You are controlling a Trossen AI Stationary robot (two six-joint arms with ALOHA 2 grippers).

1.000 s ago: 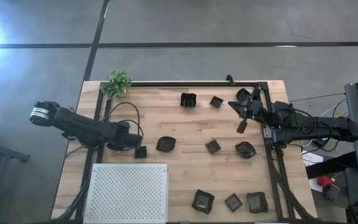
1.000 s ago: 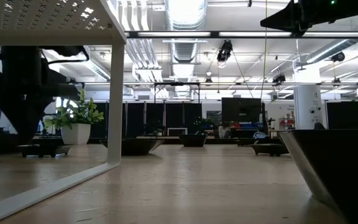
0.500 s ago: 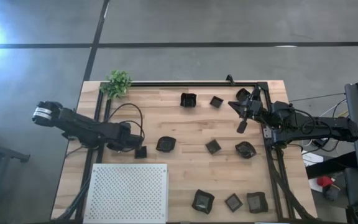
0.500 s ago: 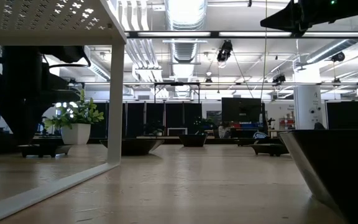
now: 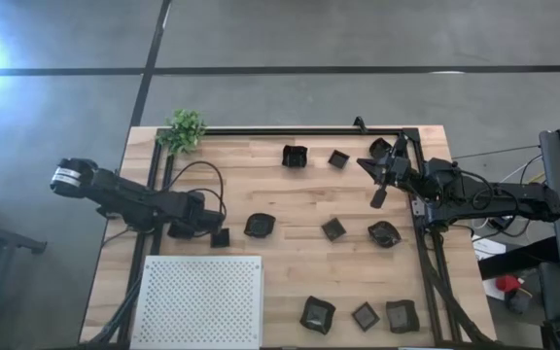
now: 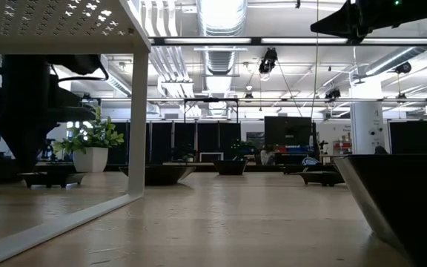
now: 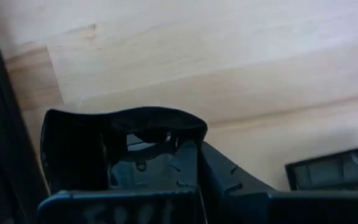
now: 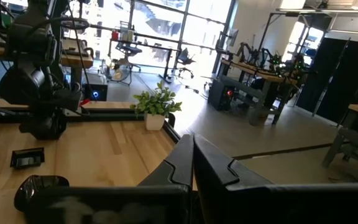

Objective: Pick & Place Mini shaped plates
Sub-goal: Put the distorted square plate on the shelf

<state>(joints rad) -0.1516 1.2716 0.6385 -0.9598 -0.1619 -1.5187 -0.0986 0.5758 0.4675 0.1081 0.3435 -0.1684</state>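
Your left gripper (image 5: pixel 212 233) is closed on a small dark plate (image 7: pixel 126 146); in the left wrist view the fingers pinch its raised, wavy rim. The plate sits low over the wood at the left side of the table (image 5: pixel 290 272), just beside the white perforated board (image 5: pixel 199 299). I judge the grasp made and the lift not yet begun; whether the plate is clear of the wood cannot be told. Your next move calls for a straight lift, then a carry.

Your right gripper (image 5: pixel 378 198) hangs closed and empty above the far right of the table, waiting.

The other plates (image 5: pixel 333 228) lie scattered, apart from each other: black, shallow, raised-rimmed.
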